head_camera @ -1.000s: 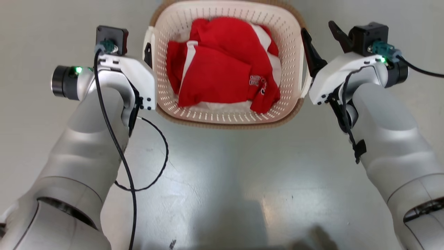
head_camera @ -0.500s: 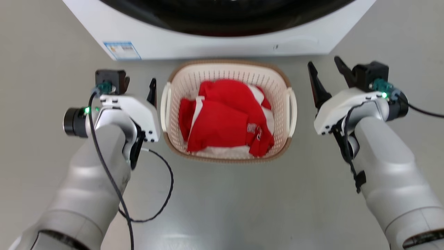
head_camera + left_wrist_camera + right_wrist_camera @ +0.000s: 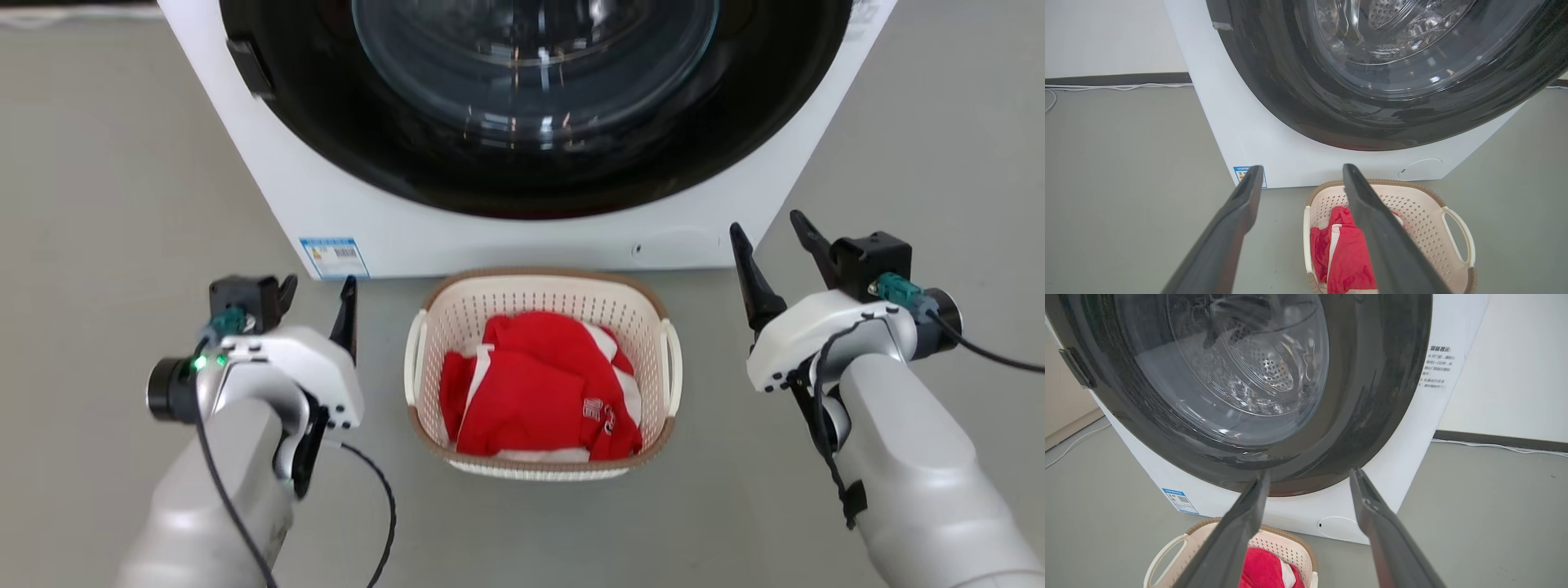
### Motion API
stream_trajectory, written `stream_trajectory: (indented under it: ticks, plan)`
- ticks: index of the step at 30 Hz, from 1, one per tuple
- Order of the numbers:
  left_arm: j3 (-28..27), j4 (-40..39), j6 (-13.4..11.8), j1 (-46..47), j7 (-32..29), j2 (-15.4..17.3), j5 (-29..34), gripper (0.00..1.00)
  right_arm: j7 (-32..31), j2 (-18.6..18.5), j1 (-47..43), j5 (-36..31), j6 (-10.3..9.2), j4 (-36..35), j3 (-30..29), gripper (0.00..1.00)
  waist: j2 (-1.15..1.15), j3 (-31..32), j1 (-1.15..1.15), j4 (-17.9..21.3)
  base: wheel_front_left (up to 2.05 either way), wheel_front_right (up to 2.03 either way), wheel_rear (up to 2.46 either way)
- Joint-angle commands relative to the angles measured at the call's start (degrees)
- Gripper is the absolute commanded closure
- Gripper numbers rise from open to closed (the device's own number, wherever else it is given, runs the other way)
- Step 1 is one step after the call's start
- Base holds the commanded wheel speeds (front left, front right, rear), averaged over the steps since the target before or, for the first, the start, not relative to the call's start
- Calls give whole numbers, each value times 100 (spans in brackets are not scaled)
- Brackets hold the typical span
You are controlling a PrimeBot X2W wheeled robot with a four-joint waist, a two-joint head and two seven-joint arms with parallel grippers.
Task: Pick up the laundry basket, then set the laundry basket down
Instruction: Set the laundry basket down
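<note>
Grey floor (image 3: 106,180). Basket (image 3: 539,465) sits upright on it with red clothes (image 3: 531,392) inside. White washer (image 3: 506,237) with dark round door stands just behind basket. Left gripper (image 3: 320,284) hovers left of basket, near its handle but apart from it, fingers spread wide and empty, pointing past basket's back rim. Right gripper (image 3: 765,222) is right of basket, well clear, fingers also parted, holding nothing. Forearms flank basket, above its rim.
</note>
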State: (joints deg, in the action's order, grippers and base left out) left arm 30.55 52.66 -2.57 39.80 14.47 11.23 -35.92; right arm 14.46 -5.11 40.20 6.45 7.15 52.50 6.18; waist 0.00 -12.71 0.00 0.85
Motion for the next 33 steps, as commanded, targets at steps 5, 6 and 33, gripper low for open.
stream_trajectory:
  ticks: [5, 6, 33]
  plan:
    - [-530, -629, -75, -557, 52, 290, 301, 0, 53, -4, -473, -63, 34, -682, 162, 0, 0, 462, 0, 76, 0, 0, 0]
    - [-578, -754, -102, -654, 52, 322, 400, 0, 53, -23, -569, -62, 34, -810, 175, 0, 0, 508, 0, 81, 0, 0, 0]
    - [-2078, -2869, -182, -3177, 52, 314, 1110, 0, 53, -105, -3003, -296, 34, -3034, -261, 0, 0, 1323, 0, 215, 0, 0, 0]
